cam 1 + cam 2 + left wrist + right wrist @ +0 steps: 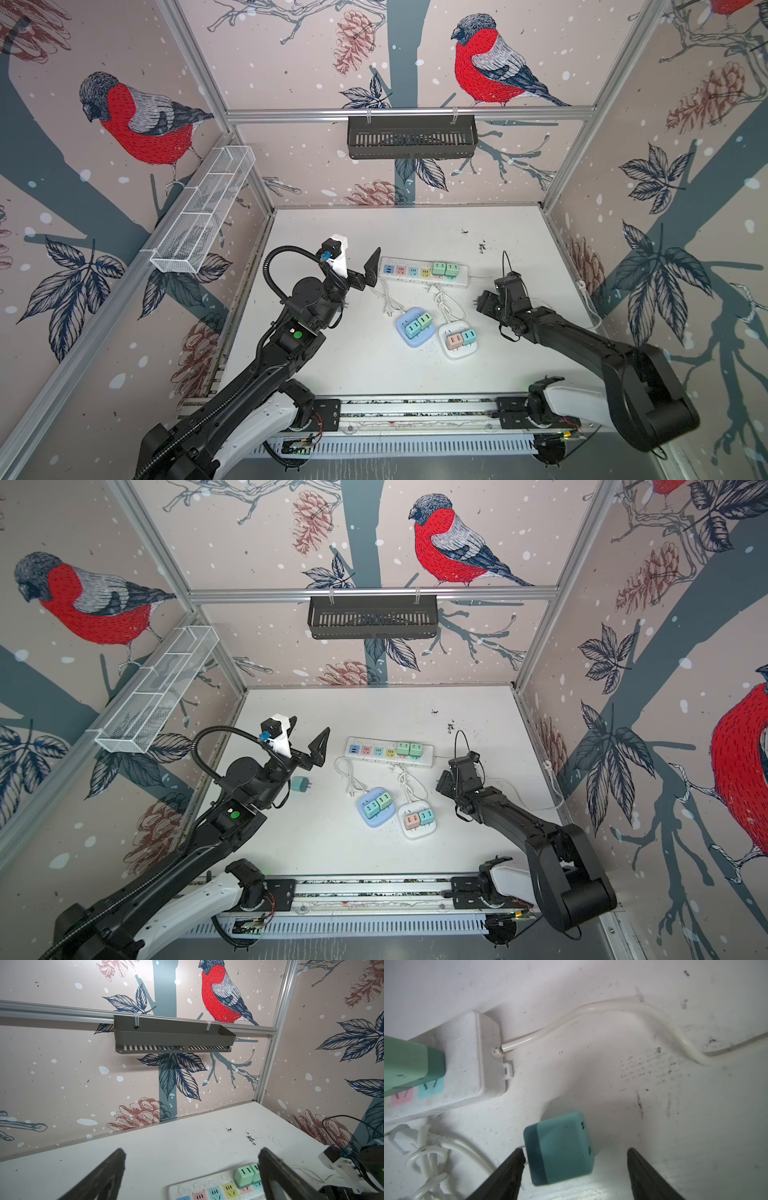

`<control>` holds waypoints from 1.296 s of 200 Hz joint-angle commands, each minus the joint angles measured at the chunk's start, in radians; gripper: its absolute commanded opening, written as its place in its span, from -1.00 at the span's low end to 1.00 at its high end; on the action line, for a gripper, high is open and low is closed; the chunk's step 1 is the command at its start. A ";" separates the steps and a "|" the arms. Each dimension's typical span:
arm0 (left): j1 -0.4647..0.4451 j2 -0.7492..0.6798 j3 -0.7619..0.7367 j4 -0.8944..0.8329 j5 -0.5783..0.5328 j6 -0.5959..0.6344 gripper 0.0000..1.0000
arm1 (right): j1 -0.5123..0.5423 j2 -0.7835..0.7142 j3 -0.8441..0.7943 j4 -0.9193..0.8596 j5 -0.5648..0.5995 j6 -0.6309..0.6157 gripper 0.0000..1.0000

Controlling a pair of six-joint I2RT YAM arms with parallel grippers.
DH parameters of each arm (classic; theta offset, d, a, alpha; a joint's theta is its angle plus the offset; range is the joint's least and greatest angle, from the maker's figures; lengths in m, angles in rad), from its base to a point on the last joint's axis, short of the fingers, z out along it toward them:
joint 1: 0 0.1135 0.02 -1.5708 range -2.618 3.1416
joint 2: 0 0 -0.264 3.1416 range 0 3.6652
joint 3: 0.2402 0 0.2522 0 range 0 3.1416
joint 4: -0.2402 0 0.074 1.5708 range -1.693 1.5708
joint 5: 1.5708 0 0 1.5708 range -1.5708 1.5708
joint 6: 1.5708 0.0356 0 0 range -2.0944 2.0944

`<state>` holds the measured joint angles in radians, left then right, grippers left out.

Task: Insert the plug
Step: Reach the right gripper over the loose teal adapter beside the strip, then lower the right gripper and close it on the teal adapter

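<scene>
- Looking at a long white power strip (424, 272) lying flat on the white table (374, 374). Pastel socket squares run along its top, with two mint cube adapters (444, 269) plugged in toward the cord end.
- Got the teal plug (560, 1147) lying on the table just off that cord end, on the robot's side of the strip. Boxy, rounded corners, matte, with a darker band at one end.
- Can see the right gripper (575, 1150) straddling it, jaws spread and not clamped. One black tip sits right up against the plug's edge, with a clear gap on the other side.
- Plenty of bare, scuffed tabletop past the strip's cord end, just the glossy white cord (591, 1009) curving across it.
- Tighter on the robot's side of the strip, with a bundled white cable (429, 1157) close by.
- Spotted the left gripper (192, 1149) hovering by the strip's other end, jaws wide apart, holding nothing.
- Also a second teal plug (300, 784) lying well off that same end.
</scene>
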<state>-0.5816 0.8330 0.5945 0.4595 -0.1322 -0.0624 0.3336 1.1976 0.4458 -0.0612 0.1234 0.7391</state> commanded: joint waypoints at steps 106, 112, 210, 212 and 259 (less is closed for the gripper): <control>0.002 -0.011 0.001 0.007 0.002 -0.001 0.98 | 0.070 -0.060 -0.043 0.061 -0.122 0.163 0.52; 0.003 -0.010 0.001 0.008 0.002 0.000 0.97 | 0.065 -0.046 -0.036 0.065 -0.120 0.154 0.50; 0.003 -0.013 0.001 0.005 -0.015 0.011 0.98 | -0.001 0.224 0.117 0.075 -0.103 0.028 0.22; 0.002 -0.014 0.000 0.005 -0.015 0.012 0.98 | -0.001 0.230 0.121 0.074 -0.101 0.025 0.22; 0.002 -0.018 0.000 0.002 -0.014 0.012 0.98 | -0.017 0.362 0.230 0.043 -0.036 -0.041 0.23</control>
<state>-0.5816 0.8219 0.5945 0.4583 -0.1352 -0.0525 0.3195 1.5158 0.6434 0.0113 0.0372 0.7513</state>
